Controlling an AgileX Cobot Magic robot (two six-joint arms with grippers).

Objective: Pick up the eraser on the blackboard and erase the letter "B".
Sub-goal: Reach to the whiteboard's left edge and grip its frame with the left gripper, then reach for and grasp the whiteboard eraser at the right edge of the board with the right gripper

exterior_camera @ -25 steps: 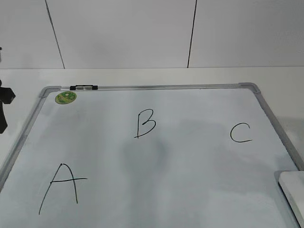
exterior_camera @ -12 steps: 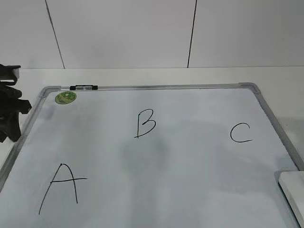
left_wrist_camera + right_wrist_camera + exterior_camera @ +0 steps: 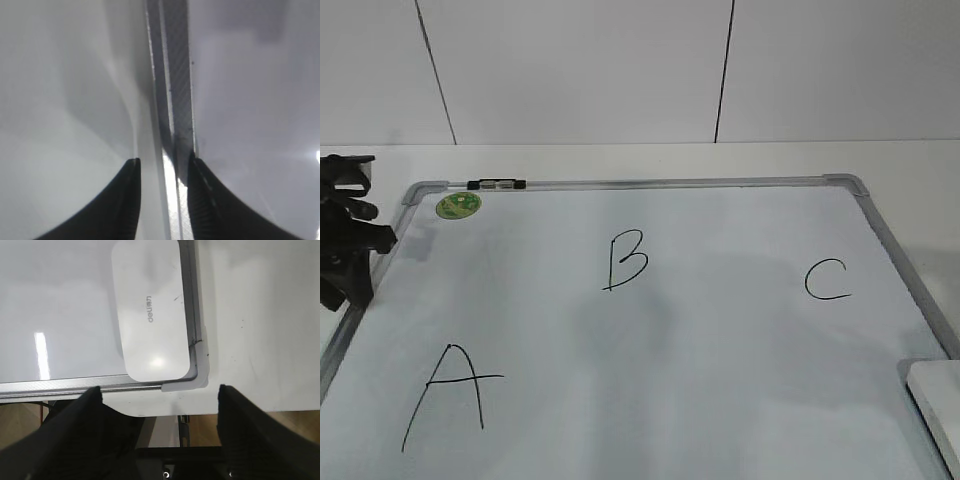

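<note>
The blackboard (image 3: 720, 340) is a white board with a grey frame, lying flat. The letter "B" (image 3: 625, 260) is in its upper middle, between "A" (image 3: 450, 395) and "C" (image 3: 827, 280). The white eraser (image 3: 935, 410) lies at the board's near right corner; in the right wrist view (image 3: 150, 315) it rests flat inside that corner. My right gripper (image 3: 160, 390) is open and empty, just off the board's edge before the eraser. My left gripper (image 3: 350, 270) hangs over the board's left frame (image 3: 175, 100), open, fingers either side of the frame.
A small black-and-silver marker (image 3: 497, 184) lies on the board's far frame, by a round green sticker (image 3: 458, 205). A white wall stands behind the table. In the right wrist view the table's edge (image 3: 165, 412) lies just below the board's corner.
My left gripper has come into view from the left and moved right to the board's left frame. The board, letters and eraser have not moved.
</note>
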